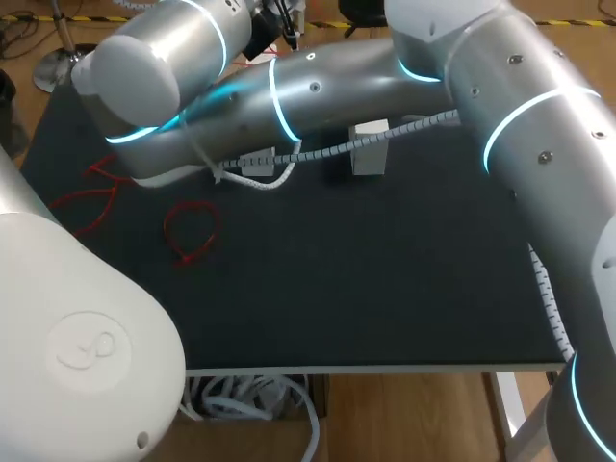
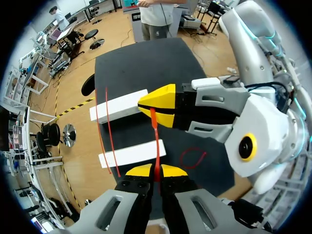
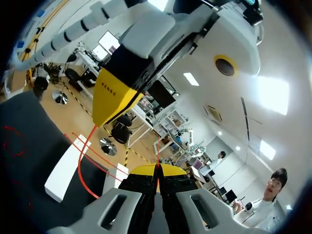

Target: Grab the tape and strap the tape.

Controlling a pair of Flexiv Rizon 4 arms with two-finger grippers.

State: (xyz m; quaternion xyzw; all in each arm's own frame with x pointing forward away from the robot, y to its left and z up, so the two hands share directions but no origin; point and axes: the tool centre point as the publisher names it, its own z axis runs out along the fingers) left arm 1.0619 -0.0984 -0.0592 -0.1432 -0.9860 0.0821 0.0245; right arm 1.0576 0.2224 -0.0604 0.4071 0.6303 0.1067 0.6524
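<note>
Left and right jaws each pinch one end of the red tape [image 2: 157, 146], stretched between them above the black table [image 2: 141, 63].

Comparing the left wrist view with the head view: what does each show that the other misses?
Only the left wrist view shows the left gripper and right gripper, both shut on one red tape strip stretched between them. It also shows two more red strips lying across two white blocks.
Only the head view shows the silver arm links crossing above the table and covering both grippers.
Both show the red tape loop lying on the black table, and two white blocks.
</note>
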